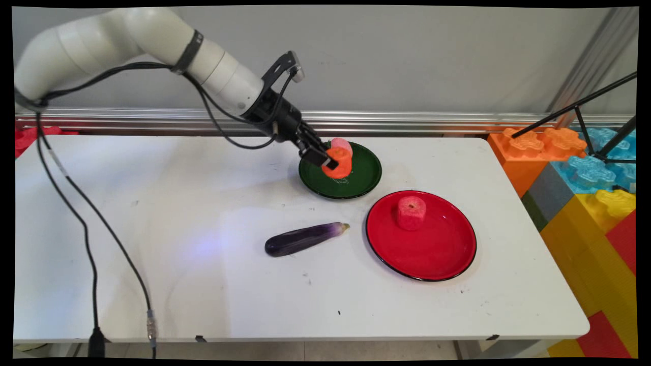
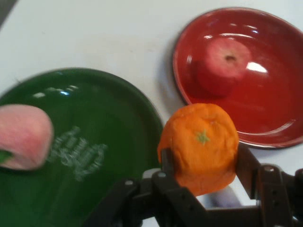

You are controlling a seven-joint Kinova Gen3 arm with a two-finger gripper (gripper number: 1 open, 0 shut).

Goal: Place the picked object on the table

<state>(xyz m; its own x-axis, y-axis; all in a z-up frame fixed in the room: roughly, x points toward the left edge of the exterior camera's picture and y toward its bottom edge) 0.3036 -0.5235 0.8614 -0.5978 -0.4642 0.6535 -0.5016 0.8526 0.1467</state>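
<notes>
The orange (image 2: 201, 144) is a toy fruit with a bright, slightly lumpy skin and a small green star-shaped mark at its stem end; its body looks squeezed a little out of round. The gripper (image 2: 202, 165) has it clamped: one black finger (image 2: 166, 163) presses into its side and the other finger (image 2: 247, 165) presses the opposite side, so the jaws stand only as far apart as the fruit is wide. In the main view the gripper (image 1: 330, 158) comes down at a slant from the arm (image 1: 152, 40) and holds the orange (image 1: 341, 161) over the green plate (image 1: 366, 175), toward that plate's left rim; the fruit hangs clear above the plate.

A pale pink peach (image 1: 344, 145) lies on the far part of the green plate, just behind the orange; the hand view shows the peach (image 2: 23, 137) resting on the green plate (image 2: 113, 118), well to one side of the held fruit. The green plate stands near the tabletop's far edge, about midway along it.

The red plate (image 1: 437, 254) stands toward the right edge of the table (image 1: 152, 203), just beside the green one without touching it, and carries a red apple (image 1: 411, 212) upright in its far part. A dark purple eggplant (image 1: 302, 239) lies on the bare tabletop near the middle, just left of the red plate, its stem end toward that plate.
</notes>
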